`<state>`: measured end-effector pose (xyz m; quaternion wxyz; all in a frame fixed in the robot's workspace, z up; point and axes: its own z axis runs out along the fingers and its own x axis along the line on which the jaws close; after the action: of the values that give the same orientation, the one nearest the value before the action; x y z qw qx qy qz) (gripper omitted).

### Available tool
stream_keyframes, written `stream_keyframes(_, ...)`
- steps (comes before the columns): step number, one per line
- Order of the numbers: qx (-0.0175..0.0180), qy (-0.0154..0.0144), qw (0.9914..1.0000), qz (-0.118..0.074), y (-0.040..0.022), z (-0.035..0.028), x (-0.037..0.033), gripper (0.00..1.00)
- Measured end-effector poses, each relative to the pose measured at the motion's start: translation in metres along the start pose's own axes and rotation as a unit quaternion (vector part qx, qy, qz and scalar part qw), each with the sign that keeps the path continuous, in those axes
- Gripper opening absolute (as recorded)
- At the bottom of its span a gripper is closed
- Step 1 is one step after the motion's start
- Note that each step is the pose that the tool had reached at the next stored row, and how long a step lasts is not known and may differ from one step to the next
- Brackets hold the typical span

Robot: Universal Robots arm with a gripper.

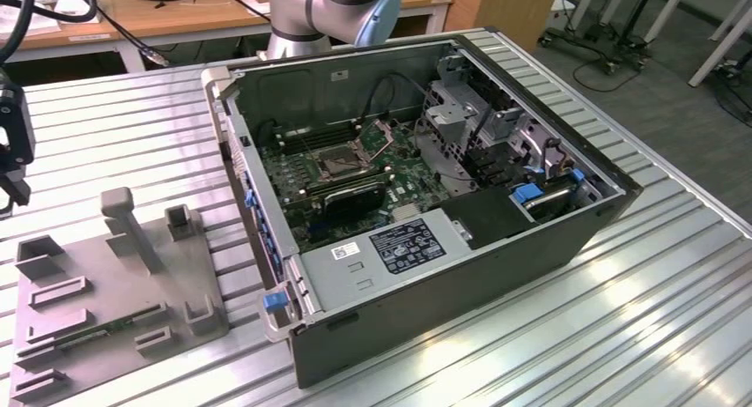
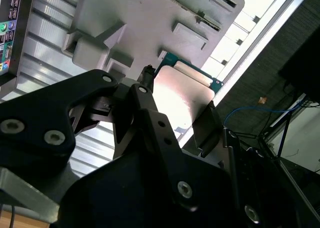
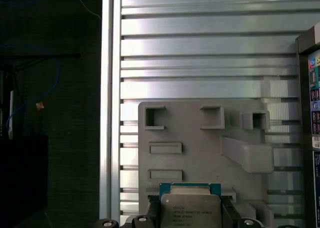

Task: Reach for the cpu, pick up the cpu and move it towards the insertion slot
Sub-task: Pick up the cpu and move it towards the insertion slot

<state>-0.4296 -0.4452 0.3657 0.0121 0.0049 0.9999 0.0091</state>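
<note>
In the first wrist view the black two-finger gripper (image 3: 190, 217) is clamped on the cpu (image 3: 190, 204), a small flat silver-topped square chip with tiny print. It hangs over the grey plastic tray (image 3: 200, 138). I think the carry step is on. The insertion slot (image 1: 333, 163), a shiny square socket on the green board, lies well apart.

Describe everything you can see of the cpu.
The cpu is a flat square chip: a pale silvery metal lid with print on top, on a thin green board that shows as a rim. It is clamped in the gripper, one black finger against each side, and held in front of the grey tray in both wrist views.
</note>
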Motion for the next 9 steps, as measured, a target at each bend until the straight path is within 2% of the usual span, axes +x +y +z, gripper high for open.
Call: stream_keyframes(9,0.0000,0.0001,1.00000,0.000,0.0001,-0.0016,-0.0013,0.55)
